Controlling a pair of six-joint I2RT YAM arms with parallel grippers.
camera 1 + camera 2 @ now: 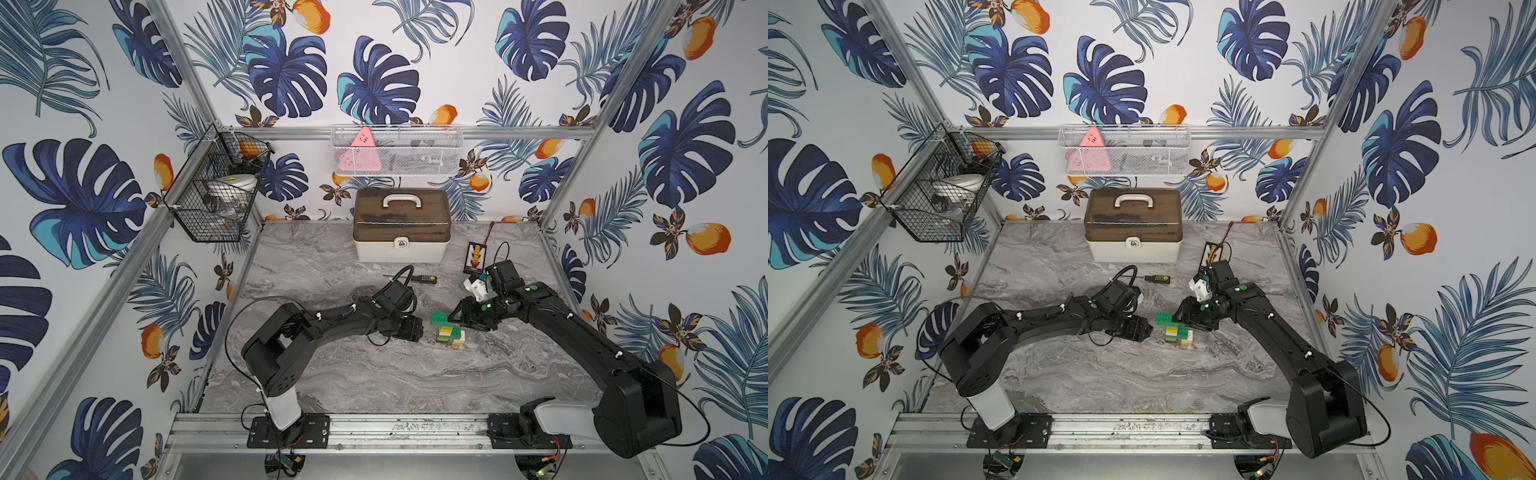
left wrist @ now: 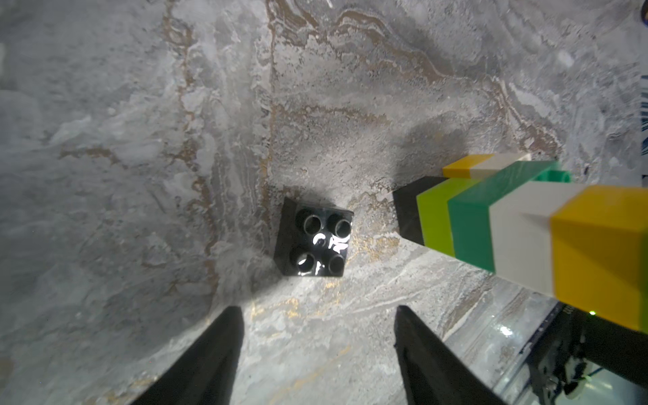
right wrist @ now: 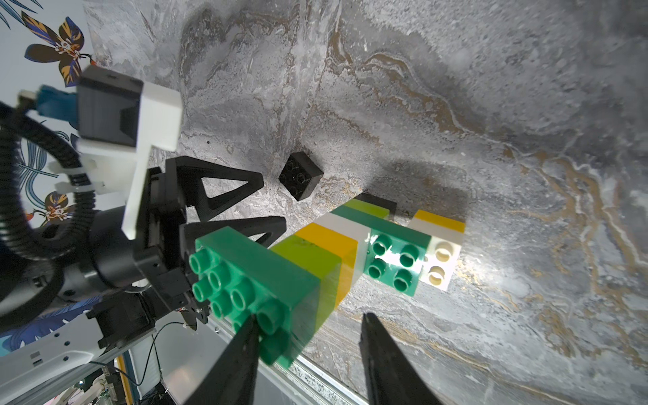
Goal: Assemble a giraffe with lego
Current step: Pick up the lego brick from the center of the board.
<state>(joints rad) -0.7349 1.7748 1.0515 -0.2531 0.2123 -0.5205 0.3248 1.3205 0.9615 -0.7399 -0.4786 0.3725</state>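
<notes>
Blurring and cropping giraffe (image 3: 326,245) against one finger of right gripper (image 3: 308,317), parted, gripping nothing; gaping empty at left gripper (image 2: 318,308), black brick (image 2: 314,238) just ahead.

The right gripper (image 3: 308,315) has its jaws apart, one finger at the green top end of the giraffe (image 3: 315,259). At eleven o'clock ahead, a loose black brick (image 3: 301,175) lies on the marble tabletop (image 3: 491,105), just beside the spread left gripper (image 3: 272,201).
</notes>
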